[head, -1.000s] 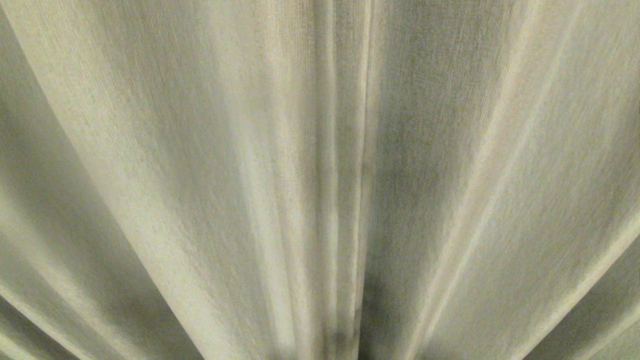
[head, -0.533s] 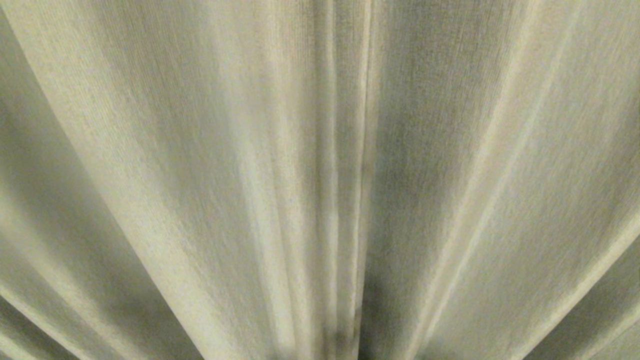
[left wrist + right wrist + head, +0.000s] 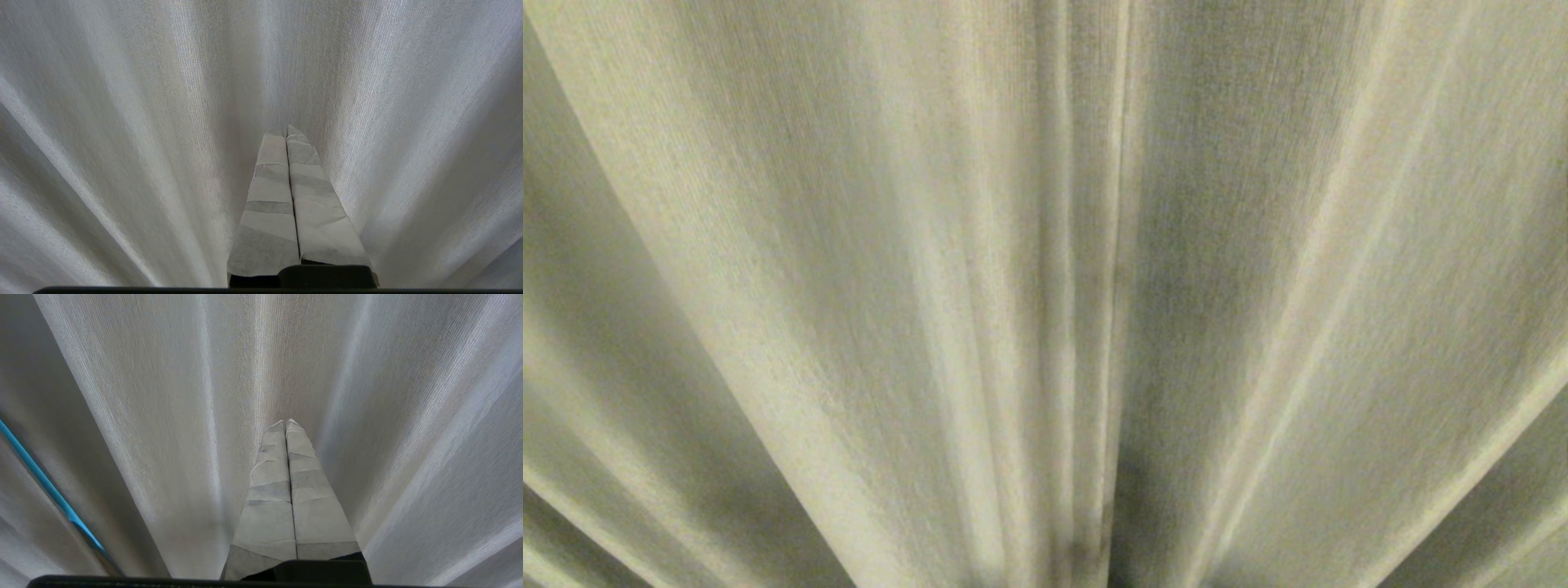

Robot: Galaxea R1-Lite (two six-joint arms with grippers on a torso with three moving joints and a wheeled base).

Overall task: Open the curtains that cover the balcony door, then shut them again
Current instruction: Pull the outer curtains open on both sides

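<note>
Thick beige-grey woven curtains (image 3: 866, 269) fill the whole head view in long pleats, drawn together, with two hemmed edges meeting at a seam (image 3: 1115, 245) near the middle. The balcony door is hidden behind them. Neither arm shows in the head view. My left gripper (image 3: 285, 130) is shut with nothing between its tape-wrapped fingers (image 3: 269, 196), its tips pointing at the curtain fabric (image 3: 135, 122) just ahead. My right gripper (image 3: 286, 424) is shut and empty too, its taped fingers (image 3: 310, 498) aimed at a fold of the curtain (image 3: 163, 416).
A thin blue strip (image 3: 45, 484) runs diagonally along the fabric at one side of the right wrist view. Curtain folds surround both grippers on every side; no floor, wall or frame shows.
</note>
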